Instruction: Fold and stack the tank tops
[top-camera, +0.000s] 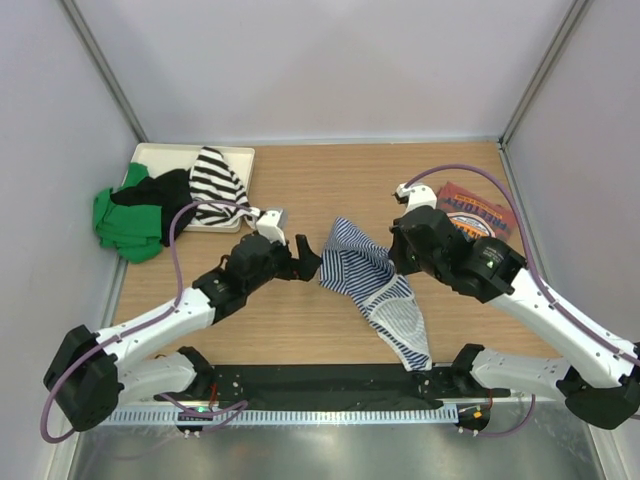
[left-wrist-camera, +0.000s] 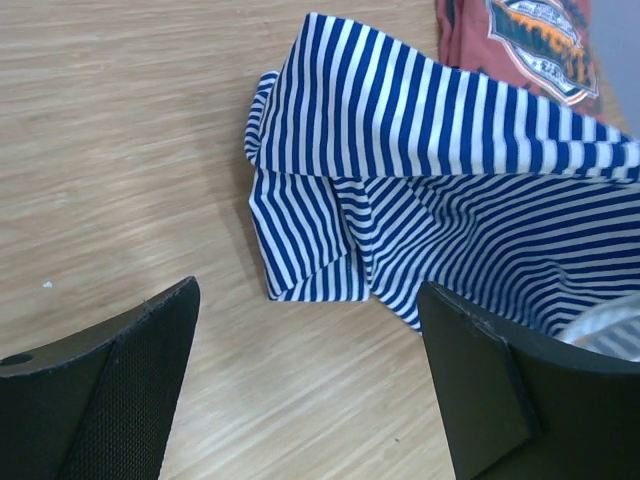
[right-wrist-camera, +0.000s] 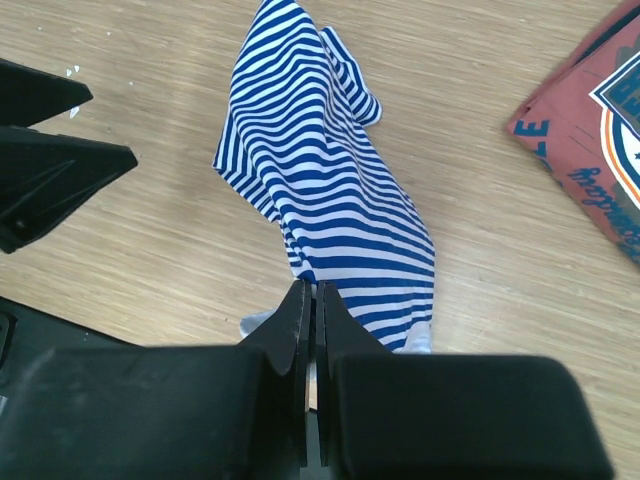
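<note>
Two grippers flanked the navy-and-white striped tank top (top-camera: 368, 272), which lay crumpled mid-table on the wooden table (top-camera: 330, 180), one end trailing toward the near edge. The right gripper (right-wrist-camera: 312, 293) was clamped shut on an edge of that top, the stripes fanning away from its tips. The left gripper (left-wrist-camera: 305, 300) hovered just beside the opposite side with its jaws spread wide and nothing between them.

The step in hand looked like getting the garment opened out flat before any fold. To do that well, the left gripper would want to come down on a single free corner or hem nearest to it, not on the doubled-over flap seen in its wrist view (a pinch through two layers would only lock the crease in). A deep bite seemed wise, since the thin knit looked likely to slip. With both holds secure, the arms should draw apart evenly and low over the table, so the cloth stretched smooth rather than sagging in the middle.

The brick-red tank top (top-camera: 478, 212) lay folded at the far right, near the right arm, and was best left undisturbed as the base of the stack. More garments, green, black and black-and-white striped, waited in a pile (top-camera: 150, 210) on and beside the white tray (top-camera: 240, 156) at the far left.
</note>
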